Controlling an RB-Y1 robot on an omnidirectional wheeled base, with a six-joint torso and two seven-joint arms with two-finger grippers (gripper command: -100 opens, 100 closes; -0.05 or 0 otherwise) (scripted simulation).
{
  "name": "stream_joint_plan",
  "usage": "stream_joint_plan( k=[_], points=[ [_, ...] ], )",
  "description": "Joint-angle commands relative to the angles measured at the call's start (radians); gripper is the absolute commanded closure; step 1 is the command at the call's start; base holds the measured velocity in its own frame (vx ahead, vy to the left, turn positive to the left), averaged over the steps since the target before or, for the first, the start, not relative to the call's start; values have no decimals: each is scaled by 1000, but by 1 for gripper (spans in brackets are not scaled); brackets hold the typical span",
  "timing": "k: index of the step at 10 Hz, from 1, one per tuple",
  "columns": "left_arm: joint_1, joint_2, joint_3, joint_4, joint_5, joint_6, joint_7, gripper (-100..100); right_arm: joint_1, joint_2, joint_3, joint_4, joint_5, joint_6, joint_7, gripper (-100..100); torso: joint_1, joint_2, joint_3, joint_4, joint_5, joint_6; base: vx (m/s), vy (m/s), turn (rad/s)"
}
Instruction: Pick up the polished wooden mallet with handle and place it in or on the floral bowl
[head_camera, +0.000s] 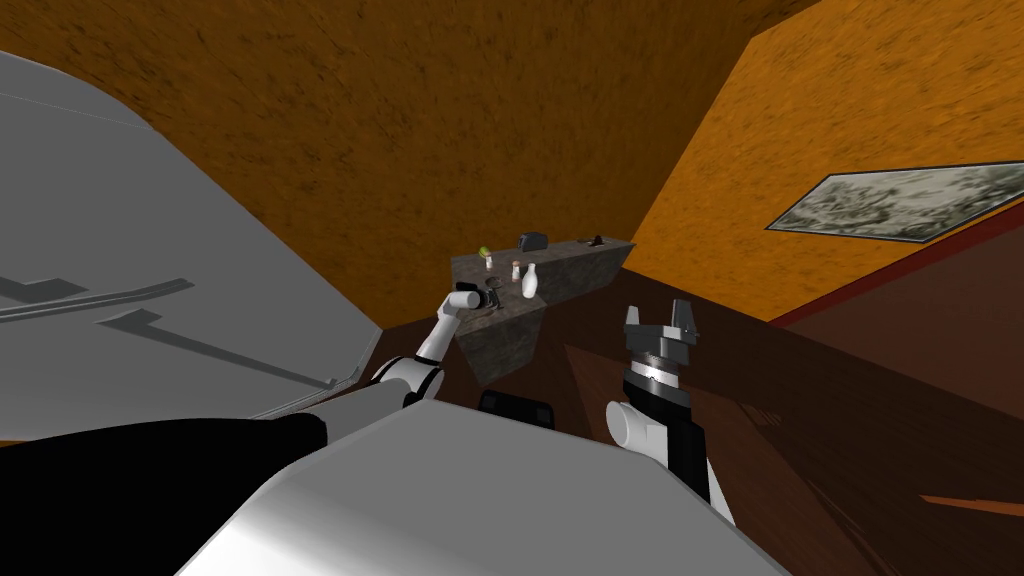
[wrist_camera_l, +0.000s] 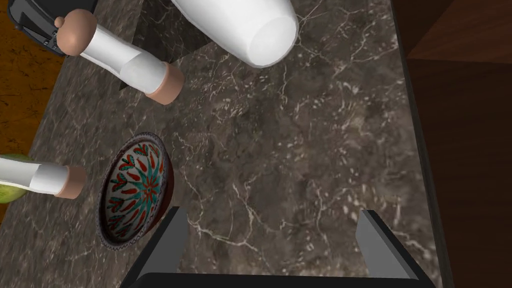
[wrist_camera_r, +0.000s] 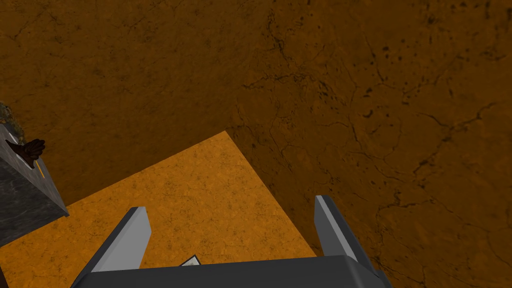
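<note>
A dark marbled surface (wrist_camera_l: 300, 165) with pale veins is carrying a few kitchen things. A white bottle (wrist_camera_l: 250, 30) is standing near a white mill (wrist_camera_l: 120, 57) with a tan base and knob. A black toaster (wrist_camera_l: 30, 22) is sitting just behind that mill. A second mill (wrist_camera_l: 40, 178) is standing apart from the first and partly hiding a green fruit (wrist_camera_l: 7, 195). Dark brown flooring (wrist_camera_l: 460, 150) is showing past the surface's edge. A framed picture (head_camera: 900, 200) is hanging on the orange wall (head_camera: 720, 160).

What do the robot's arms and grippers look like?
The left arm and right arm are white with dark joints. The left gripper and right gripper each carry two thin, light grey, blade-like fingers on a dark box.
</note>
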Motion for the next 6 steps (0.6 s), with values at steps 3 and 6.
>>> stream_joint_plan(
  k=[3,6],
  points=[
    [-78,9,-22,96,14,99,52,-100,0,0,0,0,0,0,0,0,1,0,0,0,0,0,13,22,19],
    [-116,13,-33,151,21,176,74,-100,0,0,0,0,0,0,0,0,1,0,0,0,0,0,13,27,10]
  ],
)
